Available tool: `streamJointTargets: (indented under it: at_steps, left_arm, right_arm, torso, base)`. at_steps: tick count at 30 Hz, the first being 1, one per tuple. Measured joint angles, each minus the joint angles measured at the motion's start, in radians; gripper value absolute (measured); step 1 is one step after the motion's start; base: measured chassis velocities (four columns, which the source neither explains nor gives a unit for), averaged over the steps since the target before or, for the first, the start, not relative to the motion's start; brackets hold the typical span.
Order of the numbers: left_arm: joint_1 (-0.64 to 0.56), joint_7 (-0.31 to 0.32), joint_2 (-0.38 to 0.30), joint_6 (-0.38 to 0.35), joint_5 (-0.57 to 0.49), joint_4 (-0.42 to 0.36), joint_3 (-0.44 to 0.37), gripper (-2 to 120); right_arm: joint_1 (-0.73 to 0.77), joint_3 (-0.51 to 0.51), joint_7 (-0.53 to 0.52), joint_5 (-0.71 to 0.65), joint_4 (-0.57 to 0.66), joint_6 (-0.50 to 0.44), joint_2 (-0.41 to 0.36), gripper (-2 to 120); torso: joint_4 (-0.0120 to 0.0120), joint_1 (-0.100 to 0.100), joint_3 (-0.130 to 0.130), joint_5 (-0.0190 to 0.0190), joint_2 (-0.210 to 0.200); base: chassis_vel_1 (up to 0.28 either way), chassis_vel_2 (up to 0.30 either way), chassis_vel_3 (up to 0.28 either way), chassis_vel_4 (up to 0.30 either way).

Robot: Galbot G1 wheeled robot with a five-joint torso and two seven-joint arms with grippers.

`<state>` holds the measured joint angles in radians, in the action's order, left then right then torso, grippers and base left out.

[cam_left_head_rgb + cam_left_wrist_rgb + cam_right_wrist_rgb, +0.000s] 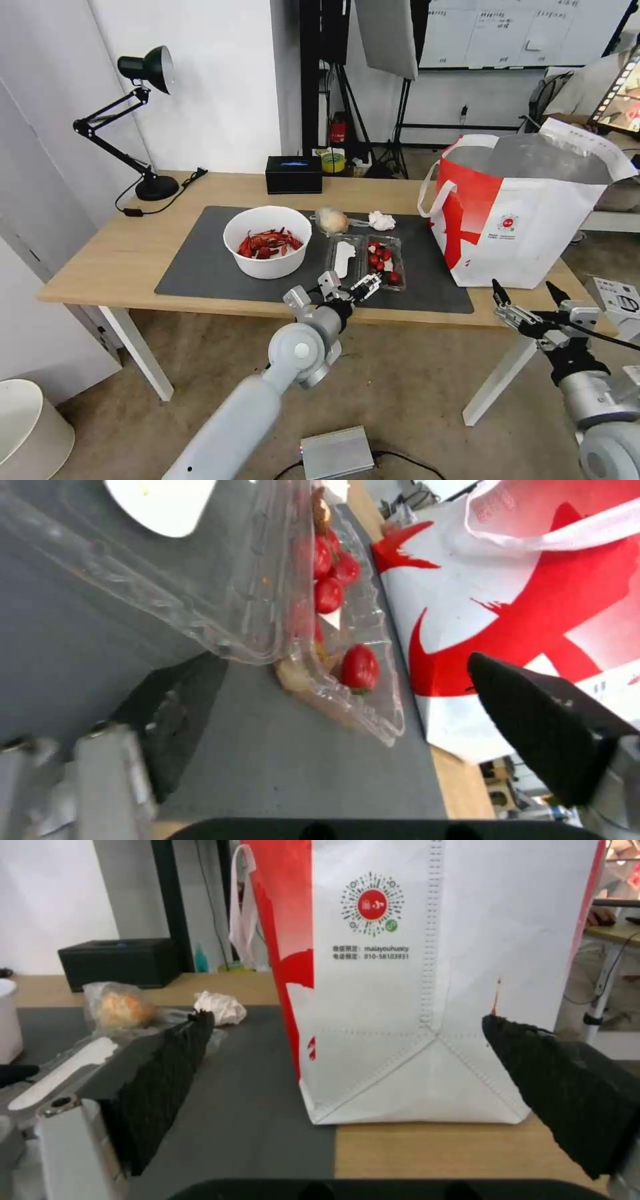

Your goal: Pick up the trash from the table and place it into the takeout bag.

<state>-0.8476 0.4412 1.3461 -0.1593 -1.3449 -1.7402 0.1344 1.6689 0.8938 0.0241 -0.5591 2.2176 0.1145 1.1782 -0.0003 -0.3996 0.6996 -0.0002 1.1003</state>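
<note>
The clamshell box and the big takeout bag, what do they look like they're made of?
The clamshell box looks like thin clear glossy plastic: the mat and red bits show through its ribbed walls. The takeout bag seems a matte white non-woven fabric with stitched seams and printed red; its silvery lining looks like foil.

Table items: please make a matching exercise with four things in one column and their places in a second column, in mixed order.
1. white bowl
2. takeout bag
3. crumpled tissue
4. left end effector

a. at the mat's right end
b. open, at the clamshell box's near edge
c. left of the clamshell box
d. behind the clamshell box

Pairs: 1-c, 2-a, 3-d, 4-b
</note>
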Motion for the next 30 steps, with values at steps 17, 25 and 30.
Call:
streamJointTargets:
  at_steps: [17, 25, 30]
  left_arm:
    - [-0.011, -0.028, -0.01, 0.056, 0.072, 0.01, -0.004, 83]
    - [-0.003, -0.034, 0.0, 0.075, 0.058, 0.006, -0.004, 83]
    - [0.004, -0.058, 0.005, 0.09, 0.062, 0.016, 0.002, 82]
  right_arm:
    - [-0.002, -0.019, 0.01, 0.005, -0.003, -0.01, 0.005, 97]
    - [-0.002, -0.022, 0.014, 0.007, -0.007, -0.017, 0.006, 93]
    - [-0.001, -0.021, 0.016, 0.008, -0.01, -0.021, 0.006, 91]
  torso:
    - [0.0008, -0.001, 0.001, 0.0004, -0.001]
    - [0.0005, -0.001, 0.001, 0.0004, -0.001]
    - [0.0004, -0.001, 0.001, 0.0003, -0.001]
  base:
    - [0.0, 0.0, 0.0, 0.0]
    - [0.0, 0.0, 0.0, 0.0]
    - [0.0, 0.0, 0.0, 0.0]
